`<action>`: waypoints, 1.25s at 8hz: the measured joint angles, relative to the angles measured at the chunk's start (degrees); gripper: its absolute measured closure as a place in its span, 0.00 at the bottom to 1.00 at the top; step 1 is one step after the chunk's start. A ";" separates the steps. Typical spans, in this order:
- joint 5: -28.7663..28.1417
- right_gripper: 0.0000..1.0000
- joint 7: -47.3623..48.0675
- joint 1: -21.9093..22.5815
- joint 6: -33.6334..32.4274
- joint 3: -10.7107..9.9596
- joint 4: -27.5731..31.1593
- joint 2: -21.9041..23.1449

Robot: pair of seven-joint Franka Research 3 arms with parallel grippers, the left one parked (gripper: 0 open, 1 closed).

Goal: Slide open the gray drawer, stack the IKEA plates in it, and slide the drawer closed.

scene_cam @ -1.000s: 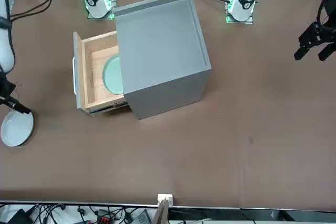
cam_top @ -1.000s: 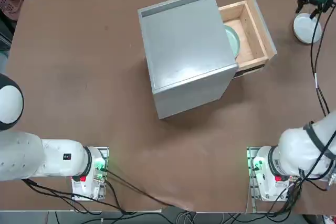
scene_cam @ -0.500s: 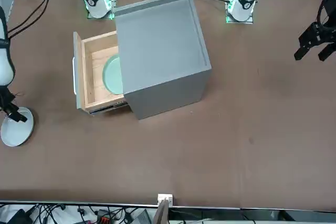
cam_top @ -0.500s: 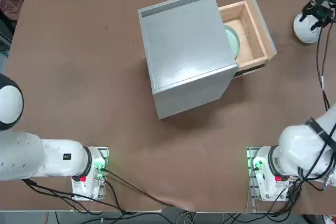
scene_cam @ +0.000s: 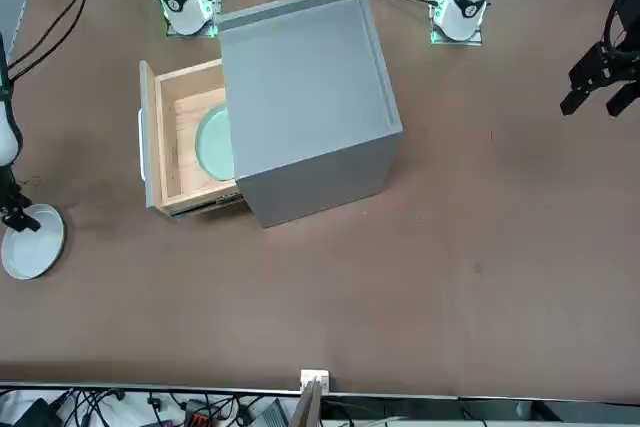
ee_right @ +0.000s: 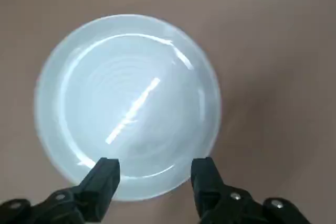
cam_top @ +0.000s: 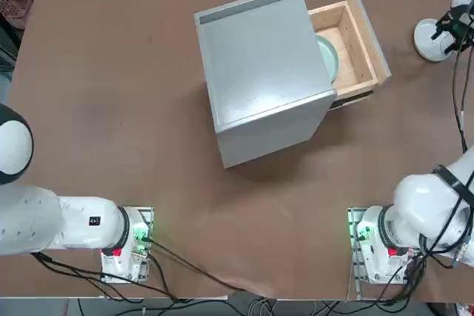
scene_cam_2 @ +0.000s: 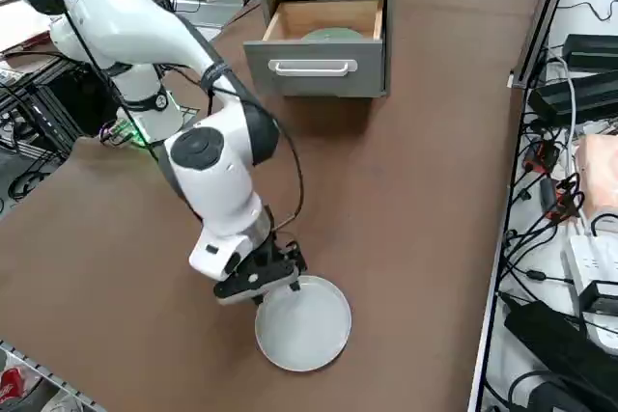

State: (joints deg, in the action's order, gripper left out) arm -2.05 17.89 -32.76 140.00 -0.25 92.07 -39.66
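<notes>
Jaws: right gripper (ee_right: 155, 174) spread apart, both black fingers (ee_right: 103, 177) over the near rim of the white plate (ee_right: 126, 106), nothing clamped between them.
Jaws, place: low over the white plate's edge at the table's right-hand side, seen from the side as just at the rim (scene_cam_2: 275, 272); contact with the plate not clear.
White plate: flat on the brown table (cam_top: 111, 109), well apart from the cabinet, out by the table edge (cam_top: 432, 37); alone, empty, glare streak across its centre.
Change, jaws: a second back hanging above and beyond the plate, half a second back over its far side, now dropped to the rim nearest the table edge; gap between the fingers looks a touch narrower than before.
Change, plate: same spot in all three overhead looks, not shifted.
Green plate: pale mint plate (scene_cam: 213, 140) lying inside the drawer, partly tucked under the cabinet top; unmoved.
Gray drawer: pulled open (cam_top: 366, 49), wooden box showing, gray front with a pale bar handle (scene_cam_2: 311, 68) facing the right side of the table; same opening as earlier.
Cabinet: big gray cube (cam_top: 259, 72) sitting skewed mid-table, not shifted.
Writing: no brand, label or lettering readable anywhere on plates, drawer or cabinet.
</notes>
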 joint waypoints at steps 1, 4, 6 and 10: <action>-0.10 0.17 0.76 -1.21 0.79 0.02 -0.02 -0.82; -0.20 0.27 3.38 -2.74 1.73 0.12 -0.09 -1.83; -0.21 0.37 4.46 -2.74 3.90 0.34 -0.08 -2.94; -0.23 0.54 4.70 -2.74 5.93 0.34 -0.09 -4.17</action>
State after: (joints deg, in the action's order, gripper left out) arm -2.27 22.59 -35.50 145.93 0.09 91.98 -43.83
